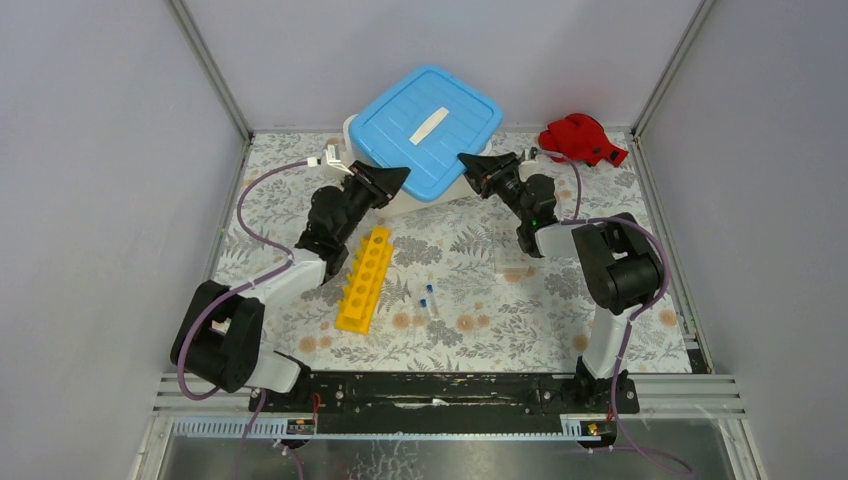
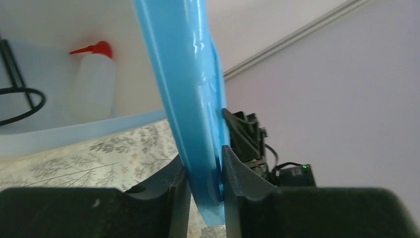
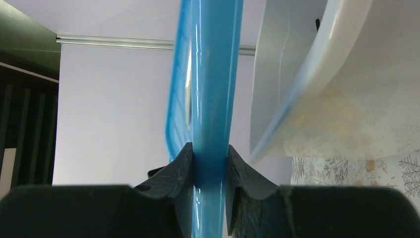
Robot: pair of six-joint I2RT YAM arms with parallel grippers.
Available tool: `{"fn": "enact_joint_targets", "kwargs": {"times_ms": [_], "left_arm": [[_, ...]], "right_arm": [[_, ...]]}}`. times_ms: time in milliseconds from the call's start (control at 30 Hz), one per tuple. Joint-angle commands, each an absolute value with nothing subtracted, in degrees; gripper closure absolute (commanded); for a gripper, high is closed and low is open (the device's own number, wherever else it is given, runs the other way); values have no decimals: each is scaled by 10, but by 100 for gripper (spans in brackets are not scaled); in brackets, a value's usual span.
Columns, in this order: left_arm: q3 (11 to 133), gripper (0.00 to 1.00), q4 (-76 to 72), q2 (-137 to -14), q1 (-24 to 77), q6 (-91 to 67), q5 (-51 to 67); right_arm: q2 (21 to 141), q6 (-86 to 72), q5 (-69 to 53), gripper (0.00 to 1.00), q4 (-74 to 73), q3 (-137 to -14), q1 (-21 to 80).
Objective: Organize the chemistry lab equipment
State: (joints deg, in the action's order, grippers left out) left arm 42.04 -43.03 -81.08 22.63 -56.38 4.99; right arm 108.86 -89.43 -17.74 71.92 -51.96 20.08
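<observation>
1. top external: left gripper and right gripper each pinch an edge of the blue lid, one on each side of its near corner. the lid sits skewed and tilted over the white tub at the far side of the table. the yellow rack lies flat on the table's left half, nearer than the tub. two blue-capped tubes lie loose just right of it, well apart from the tub.
2. left wrist: jaws closed on the lid rim, which is seated deep between them. the near edge is raised off the tub. inside the tub are the black ring stand and a red-capped wash bottle.
3. right wrist: jaws likewise clamped on the rim, lid seen edge-on, tub wall apart from it on the right.
4. judgement: the step in hand is putting the lid on. both arms should lower together and evenly so the lid neither twists nor slips from one grip. it should line up with the tub's rim before the jaws let go. risk: the tub drags along if the far edge catches.
</observation>
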Motion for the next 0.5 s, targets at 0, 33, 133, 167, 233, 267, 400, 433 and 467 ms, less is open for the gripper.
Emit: {"fn": "enact_joint_targets", "kwargs": {"times_ms": [0, 33, 133, 167, 233, 267, 400, 433, 467], "left_arm": [[412, 77, -552, -812, 218, -551, 74], [410, 78, -559, -813, 217, -551, 77], [406, 87, -573, -816, 211, -552, 92], [404, 90, -575, -816, 208, -552, 97], [397, 93, -580, -813, 200, -554, 105], [393, 95, -585, -811, 195, -555, 110], [390, 100, -598, -808, 162, -558, 147], [392, 100, -602, -810, 154, -561, 160], [394, 100, -608, -812, 147, -564, 173]], "right_arm": [[1078, -862, -255, 100, 750, -514, 215], [1078, -861, -254, 100, 750, -512, 215], [1075, -854, -255, 100, 747, -507, 214], [1072, -849, -256, 100, 744, -506, 214], [1064, -837, -255, 93, 734, -503, 214], [1060, -831, -254, 89, 727, -502, 214], [1045, -805, -255, 73, 705, -498, 214], [1040, -798, -254, 70, 701, -496, 214], [1036, -792, -254, 68, 696, -493, 214]]}}
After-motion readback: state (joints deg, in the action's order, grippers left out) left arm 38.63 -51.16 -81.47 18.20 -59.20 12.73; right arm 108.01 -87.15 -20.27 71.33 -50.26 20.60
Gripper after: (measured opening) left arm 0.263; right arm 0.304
